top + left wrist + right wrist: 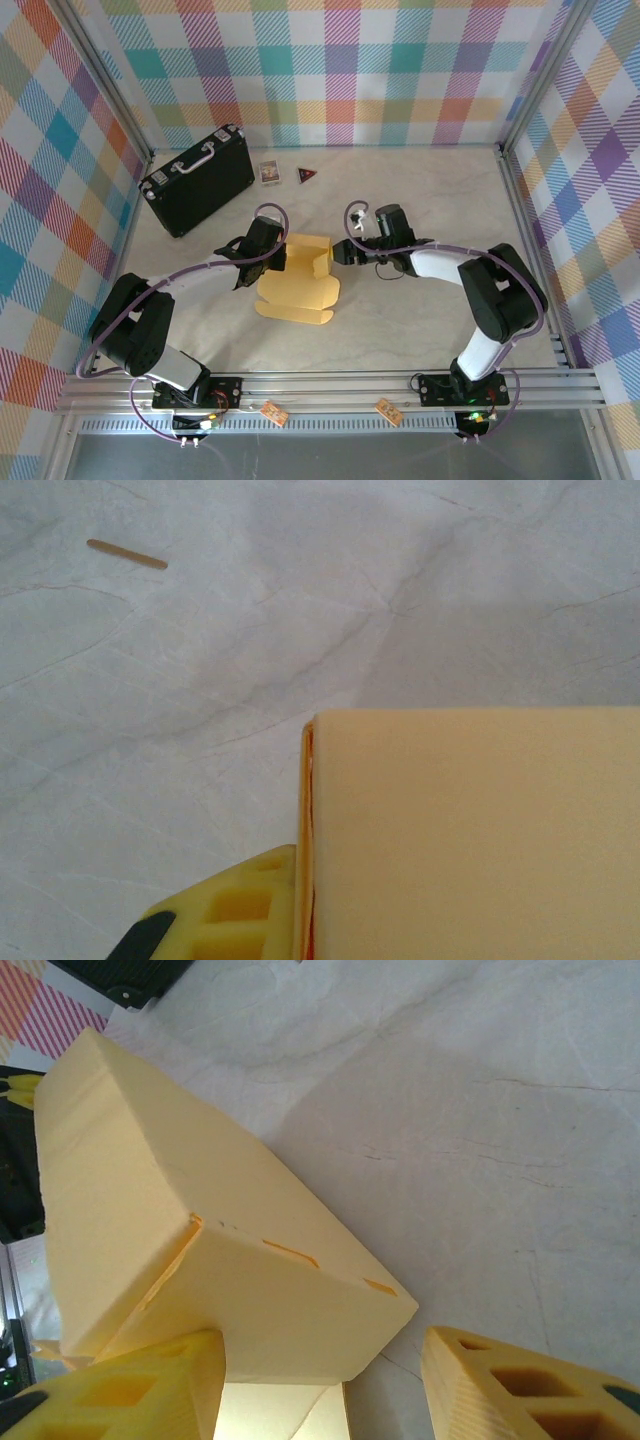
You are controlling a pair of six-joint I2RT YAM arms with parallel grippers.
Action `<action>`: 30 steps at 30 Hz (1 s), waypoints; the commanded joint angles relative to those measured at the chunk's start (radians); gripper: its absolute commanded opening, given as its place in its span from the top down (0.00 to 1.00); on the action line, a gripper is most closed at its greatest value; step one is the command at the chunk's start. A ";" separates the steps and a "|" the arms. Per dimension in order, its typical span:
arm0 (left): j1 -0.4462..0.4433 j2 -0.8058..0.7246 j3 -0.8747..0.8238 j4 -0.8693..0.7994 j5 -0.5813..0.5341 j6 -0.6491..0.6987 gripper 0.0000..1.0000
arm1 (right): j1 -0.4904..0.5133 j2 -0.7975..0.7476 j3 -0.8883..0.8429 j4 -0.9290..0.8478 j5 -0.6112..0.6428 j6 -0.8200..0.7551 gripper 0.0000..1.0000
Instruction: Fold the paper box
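The paper box (298,278) is mustard-yellow cardboard, half folded at the table's middle, with raised walls at the back and a flat panel toward me. My left gripper (270,256) is shut on its left wall. In the left wrist view one yellow finger (235,910) presses against the doubled cardboard edge of the paper box (470,830), and the other finger is hidden behind it. My right gripper (341,252) stands open at the box's right end. Its left finger (130,1390) touches a flap (290,1310), while its right finger (520,1380) stays apart from it.
A black hard case (200,178) with a pale handle lies at the back left. A small card (268,172) and a dark red triangle (307,175) lie near the back wall. A thin wooden stick (127,554) lies on the marbled table (430,190). Checked walls enclose the sides.
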 commanded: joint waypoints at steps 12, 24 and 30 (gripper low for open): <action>-0.012 -0.012 0.015 -0.005 -0.002 -0.004 1.00 | 0.100 -0.013 -0.080 0.208 0.058 -0.188 0.39; -0.014 -0.029 -0.011 0.015 0.005 -0.019 1.00 | 0.105 0.009 -0.155 0.352 0.099 -0.230 0.35; -0.014 -0.053 -0.028 0.013 -0.007 -0.020 1.00 | 0.112 -0.013 -0.210 0.421 0.038 -0.328 0.33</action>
